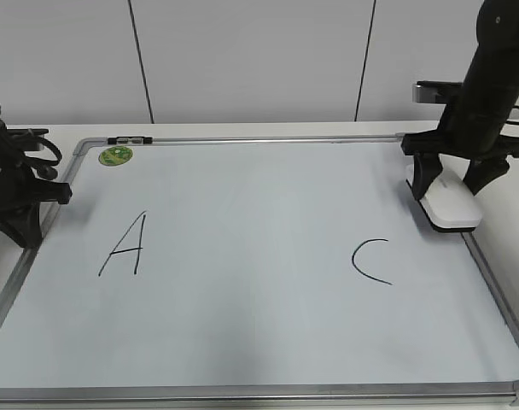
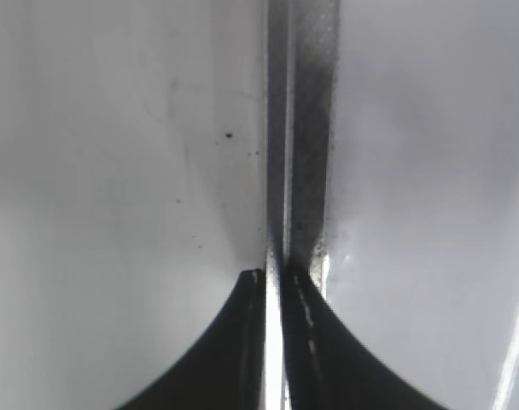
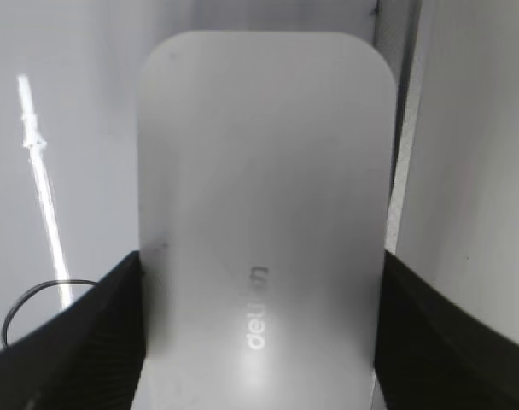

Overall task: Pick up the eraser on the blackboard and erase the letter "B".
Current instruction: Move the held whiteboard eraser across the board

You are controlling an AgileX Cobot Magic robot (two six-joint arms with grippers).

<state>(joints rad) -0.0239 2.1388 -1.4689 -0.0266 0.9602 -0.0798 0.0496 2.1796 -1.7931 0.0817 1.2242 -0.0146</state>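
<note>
The whiteboard (image 1: 259, 248) lay flat on the pale tabletop (image 1: 242, 130), its grey frame cut off at the lower corners of the exterior view. Between the tall "A" (image 1: 125, 245) and the curved "C" (image 1: 370, 260) the white surface looked bare; no letter "B" could be made out in any view. A round green sticker (image 1: 115, 155) sat near the board's far left corner.

The eraser (image 1: 450, 205) was at the board's right edge, beside the frame, with the right claw (image 1: 454, 184) straddling it. In the right wrist view the eraser (image 3: 264, 222) filled the middle, and a dark ribbed finger (image 3: 80, 333) pressed against each long side, so the claw was clamped on it. Its grey lettering was partly legible only, and whether its underside touched the board could not be told. A dark curved stroke (image 3: 37, 299) showed at the lower left of that view, partly hidden by the finger.

The left claw (image 1: 20, 209) stood at the board's left edge, its tips hidden in the exterior view. In the left wrist view its fingers (image 2: 234, 342) were together, with only a bright sliver between them, over the blurred frame strip (image 2: 302, 128).
</note>
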